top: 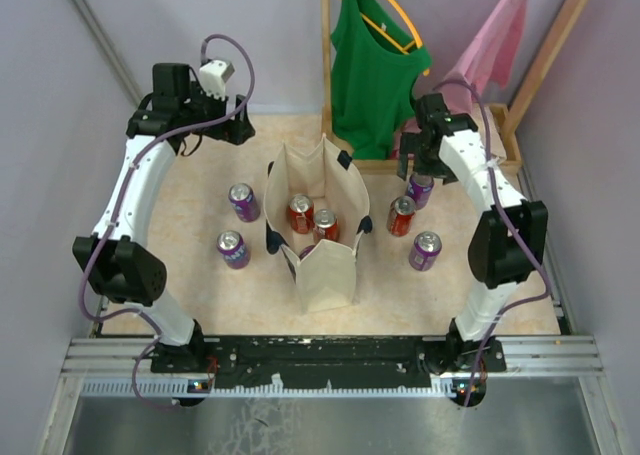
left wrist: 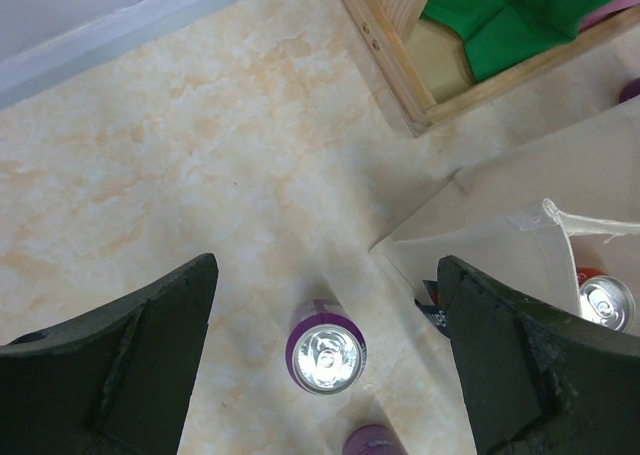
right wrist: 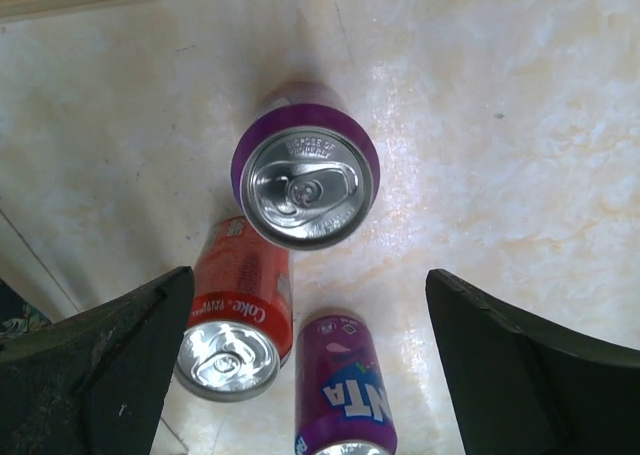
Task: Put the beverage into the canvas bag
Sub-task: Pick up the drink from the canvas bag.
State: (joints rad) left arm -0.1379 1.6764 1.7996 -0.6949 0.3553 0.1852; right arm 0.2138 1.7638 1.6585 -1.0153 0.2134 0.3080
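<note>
Purple can (right wrist: 305, 175) stands, seemingly untouched, below the spread right end effector (right wrist: 308, 280).

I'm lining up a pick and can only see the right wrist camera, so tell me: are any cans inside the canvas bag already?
Observer: Yes, at least two red cans stand inside the canvas bag.
Operator: Which side of the bag am I working on?
Observer: The purple can under your right gripper stands right of the bag, apart from it.
Operator: And the left arm?
Observer: The left gripper hangs open over another purple can left of the bag.
</note>
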